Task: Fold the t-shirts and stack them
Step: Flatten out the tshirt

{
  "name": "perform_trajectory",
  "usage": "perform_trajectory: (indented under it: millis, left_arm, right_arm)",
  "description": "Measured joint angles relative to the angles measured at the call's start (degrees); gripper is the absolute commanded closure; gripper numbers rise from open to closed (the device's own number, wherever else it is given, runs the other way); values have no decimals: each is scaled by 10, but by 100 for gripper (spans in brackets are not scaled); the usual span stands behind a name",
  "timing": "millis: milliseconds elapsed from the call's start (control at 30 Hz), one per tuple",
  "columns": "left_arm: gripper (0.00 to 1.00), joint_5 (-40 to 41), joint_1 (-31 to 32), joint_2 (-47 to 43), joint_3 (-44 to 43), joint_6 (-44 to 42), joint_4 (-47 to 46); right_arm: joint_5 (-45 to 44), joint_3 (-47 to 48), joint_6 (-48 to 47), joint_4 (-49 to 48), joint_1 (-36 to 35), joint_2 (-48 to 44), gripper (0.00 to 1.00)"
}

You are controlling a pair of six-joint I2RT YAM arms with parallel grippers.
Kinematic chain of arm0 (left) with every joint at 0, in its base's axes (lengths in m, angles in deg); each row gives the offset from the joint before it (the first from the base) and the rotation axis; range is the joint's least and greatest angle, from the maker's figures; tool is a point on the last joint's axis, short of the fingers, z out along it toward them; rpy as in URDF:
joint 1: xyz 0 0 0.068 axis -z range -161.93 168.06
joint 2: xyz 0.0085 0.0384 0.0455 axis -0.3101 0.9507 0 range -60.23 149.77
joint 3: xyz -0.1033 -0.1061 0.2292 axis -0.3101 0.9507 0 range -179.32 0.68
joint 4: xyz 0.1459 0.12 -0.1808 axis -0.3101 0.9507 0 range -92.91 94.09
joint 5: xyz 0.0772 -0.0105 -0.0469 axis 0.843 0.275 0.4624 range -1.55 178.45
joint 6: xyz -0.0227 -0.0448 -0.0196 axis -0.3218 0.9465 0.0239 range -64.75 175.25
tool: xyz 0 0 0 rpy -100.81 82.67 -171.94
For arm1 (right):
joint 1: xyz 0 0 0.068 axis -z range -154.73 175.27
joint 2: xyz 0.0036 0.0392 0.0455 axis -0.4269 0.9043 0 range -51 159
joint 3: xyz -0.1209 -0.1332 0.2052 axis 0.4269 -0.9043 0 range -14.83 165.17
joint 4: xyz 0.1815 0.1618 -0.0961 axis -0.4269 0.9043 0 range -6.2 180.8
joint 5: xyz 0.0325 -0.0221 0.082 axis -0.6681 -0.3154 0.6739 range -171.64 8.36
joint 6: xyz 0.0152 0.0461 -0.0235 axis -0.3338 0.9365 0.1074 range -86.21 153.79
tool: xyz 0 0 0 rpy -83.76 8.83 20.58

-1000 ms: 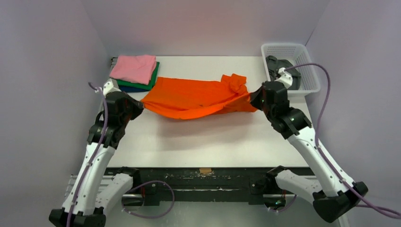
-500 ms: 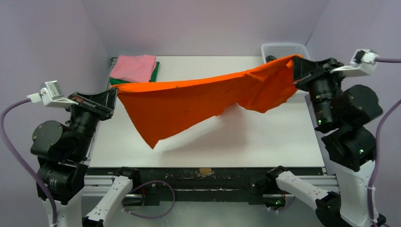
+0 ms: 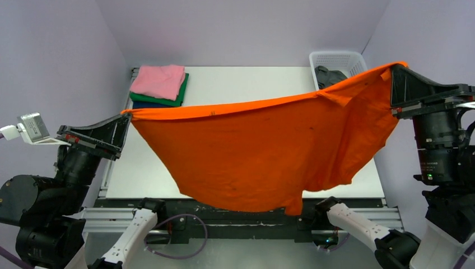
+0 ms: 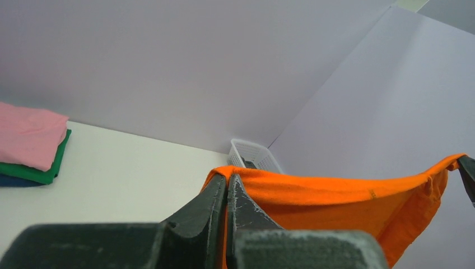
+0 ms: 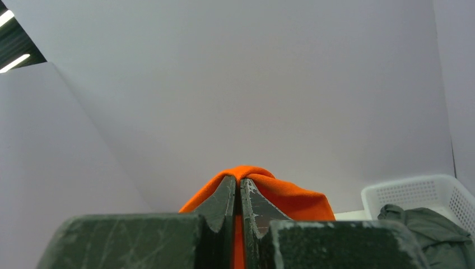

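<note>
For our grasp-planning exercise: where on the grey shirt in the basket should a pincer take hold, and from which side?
Probably its highest bunched fold, coming straight down from above. The grey shirt lies crumpled inside the basket, whose lattice walls block a sideways approach; only the top is open. A raised fold gives the pincer cloth to close on.

No text, label, brand, number or sign is showing readably in any of the three views.
</note>
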Motion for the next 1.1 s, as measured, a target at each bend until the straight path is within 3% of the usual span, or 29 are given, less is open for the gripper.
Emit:
perform_trajectory:
  millis: [167,367,567,667,867,1100]
  left_arm:
    - [100,-1,0,2,17,0,0]
    - [100,41,0,49,98,1,-14]
    - [100,149,0,243,166,4,-55]
    - [100,189,-1,384,162,2,-82]
    - [100,215,-3,631,70,-11,-87]
    - [100,202,-14,856,-152,-30,-72]
  right_arm:
    - [-23,-48,-12,-19,0,-3,100]
    - [-116,-171,-17,-68,0,30,100]
    - [-207,-295,-15,-144,6,128,100]
    - [-189,-341,2,-169,35,209,100]
    - [-66,-358,48,-218,131,375,100]
    - [24,-277,61,-266,161,575,100]
